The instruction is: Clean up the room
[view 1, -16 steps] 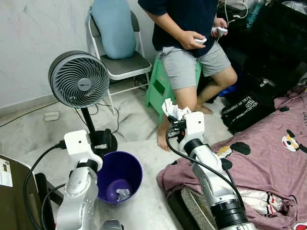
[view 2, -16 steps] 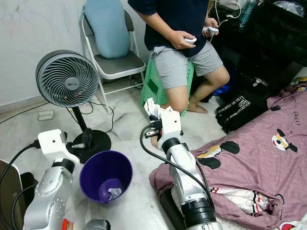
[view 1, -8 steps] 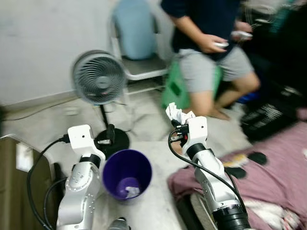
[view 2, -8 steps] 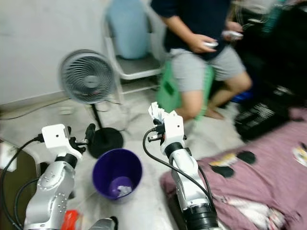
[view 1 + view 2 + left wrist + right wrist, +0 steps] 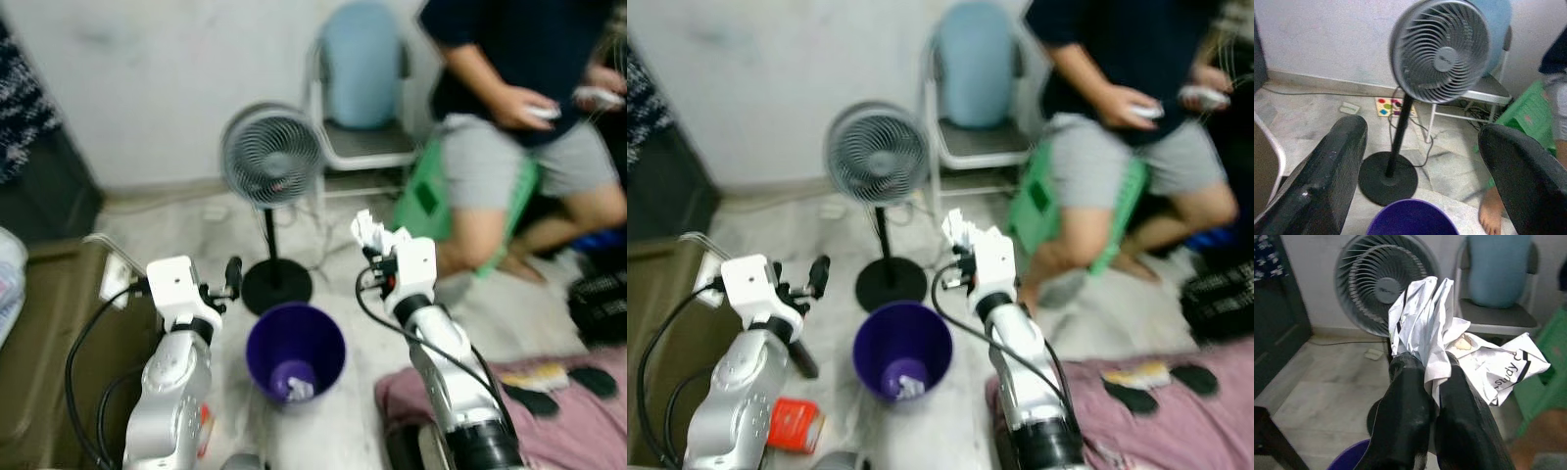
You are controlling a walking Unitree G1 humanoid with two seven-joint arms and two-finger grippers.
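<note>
Crumpled paper [image 5: 368, 231] sits pinched in the right end effector [image 5: 376, 245], raised above the floor, just right of and higher than the purple bin [image 5: 295, 351]. Compared w/ 1 s ago the whole picture has slid: the camera turned to the robot's left, so fan [image 5: 271, 157], chair [image 5: 364, 147] and the seated person [image 5: 519, 147] now lie further right, and a dark cupboard [image 5: 39, 176] has come in at the far left. Frame is blurred. Paper was already gripped then, same as now. Left end effector [image 5: 223, 284] is held forward at about bin-rim height, left of the bin, elbow bent; right arm is bent upward, wrist above the bare floor right of the bin.

Right eye view: same scene; a red box [image 5: 795, 424] lies on the floor beside the left arm, and some white scrap [image 5: 908, 385] is inside the bin.

Left wrist view: the two black fingers [image 5: 1327, 186] stand wide apart, nothing between them; bin rim below, fan stand and its round base [image 5: 1388, 177] ahead.

Right wrist view: both fingers [image 5: 1405, 421] are closed tight on the white paper, which has black print on it, w/ the fan behind.
</note>
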